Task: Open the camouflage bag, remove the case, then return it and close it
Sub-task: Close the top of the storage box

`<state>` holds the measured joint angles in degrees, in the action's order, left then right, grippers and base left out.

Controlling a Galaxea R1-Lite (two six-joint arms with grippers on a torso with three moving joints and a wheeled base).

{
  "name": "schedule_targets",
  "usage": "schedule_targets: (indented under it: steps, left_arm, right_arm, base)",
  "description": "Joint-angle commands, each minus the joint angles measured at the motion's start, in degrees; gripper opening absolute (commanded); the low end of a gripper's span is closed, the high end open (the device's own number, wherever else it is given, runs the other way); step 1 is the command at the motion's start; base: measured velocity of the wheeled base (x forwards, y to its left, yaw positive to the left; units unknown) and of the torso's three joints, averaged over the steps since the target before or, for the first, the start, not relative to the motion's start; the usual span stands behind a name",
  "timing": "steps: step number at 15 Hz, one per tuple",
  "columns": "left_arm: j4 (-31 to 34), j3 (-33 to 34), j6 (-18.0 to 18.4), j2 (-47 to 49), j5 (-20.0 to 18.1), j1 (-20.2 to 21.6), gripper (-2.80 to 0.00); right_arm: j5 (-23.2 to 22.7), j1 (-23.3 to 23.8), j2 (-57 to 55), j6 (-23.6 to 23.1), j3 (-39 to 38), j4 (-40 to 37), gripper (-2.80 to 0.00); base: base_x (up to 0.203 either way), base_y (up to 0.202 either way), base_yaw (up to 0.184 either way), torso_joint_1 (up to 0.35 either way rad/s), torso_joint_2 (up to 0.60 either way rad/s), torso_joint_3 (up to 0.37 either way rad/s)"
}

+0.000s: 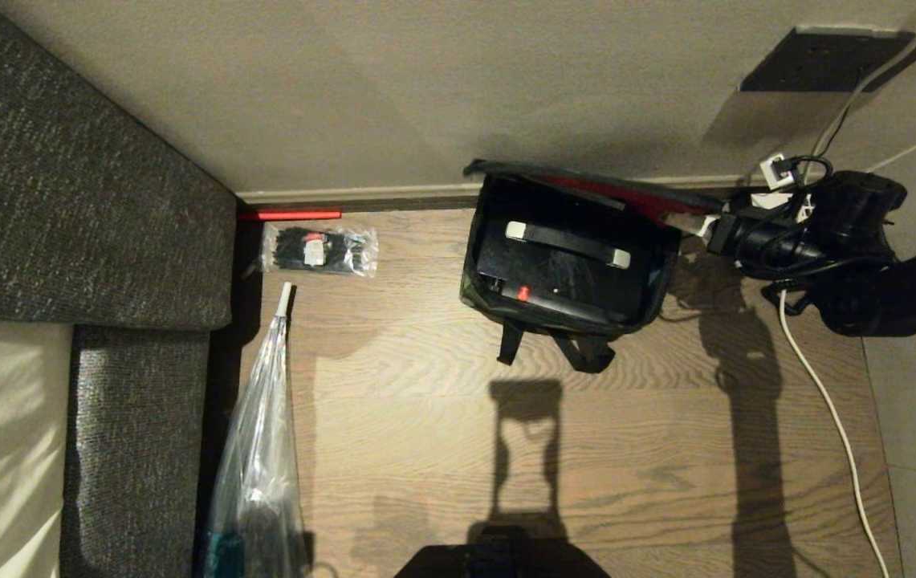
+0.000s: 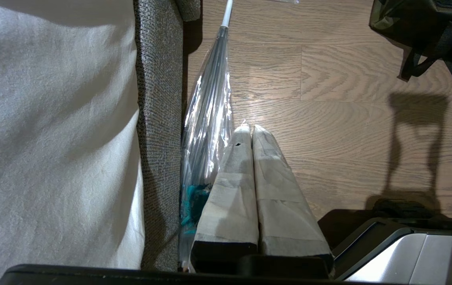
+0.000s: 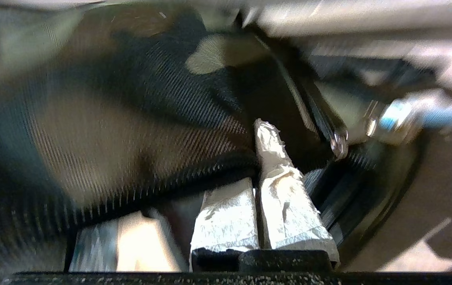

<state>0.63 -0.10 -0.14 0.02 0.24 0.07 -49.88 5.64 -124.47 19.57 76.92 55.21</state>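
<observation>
Where the head view takes in the whole floor, the camouflage bag (image 1: 566,265) stands open against the wall, its red-lined lid (image 1: 634,197) tipped back, and the case (image 1: 562,269) sits inside it, handle and red button upward. The right gripper (image 1: 698,225) reaches in from the right to the lid's edge. A clear packet (image 1: 319,250) of black items lies well apart on the floor, by the sofa (image 1: 80,193), with a wrapped umbrella (image 1: 261,449) below it. The left wrist view adds what the head view lacks: the left gripper (image 2: 249,132), jaws pressed together on nothing, hanging over bare floor beside the umbrella (image 2: 210,114), the bag (image 2: 424,27) well apart. The right wrist view, blurred, shows the right gripper (image 3: 255,158) pinched onto the bag's zippered fabric edge (image 3: 150,190); the case is not visible here.
</observation>
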Motion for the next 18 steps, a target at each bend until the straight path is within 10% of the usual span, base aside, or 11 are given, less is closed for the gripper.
schedule_targets:
  steps: [1,3,4,8,14,18]
  left_arm:
    - [-0.02,0.01,-0.04,-0.02,0.02,0.01,-2.80]
    - [-0.02,0.01,-0.04,-0.02,0.02,0.01,-2.80]
    - [0.02,0.01,-0.04,-0.02,0.02,0.01,-2.80]
    - [-0.02,0.01,-0.04,-0.02,0.02,0.01,-2.80]
    - [0.06,0.01,-0.04,-0.02,0.02,0.01,-2.80]
    - [0.07,0.01,-0.04,-0.02,0.02,0.01,-2.80]
  right_arm:
    - [-2.06,0.02,3.46,-2.84,-7.05,-0.13,-2.80]
    - [-2.98,0.02,4.87,-4.80,-12.33,-0.37,-2.80]
    - [-3.62,0.00,5.46,-5.45,-14.48,-0.53,0.00]
    - [-6.87,0.13,7.58,-9.79,-19.87,-4.07,0.00]
    - [-12.52,0.46,15.61,-35.49,-31.59,-29.28,0.00]
    - [-16.11,2.13,24.32,-36.43,-30.87,-42.38,0.00]
  base:
    - [0.000,0.000,0.000,0.000,0.00,0.000]
    - [0.000,0.000,0.000,0.000,0.00,0.000]
    - [0.000,0.000,0.000,0.000,0.00,0.000]
    - [0.000,0.000,0.000,0.000,0.00,0.000]
    - [0.000,0.000,0.000,0.000,0.00,0.000]
    - [0.000,0.000,0.000,0.000,0.00,0.000]
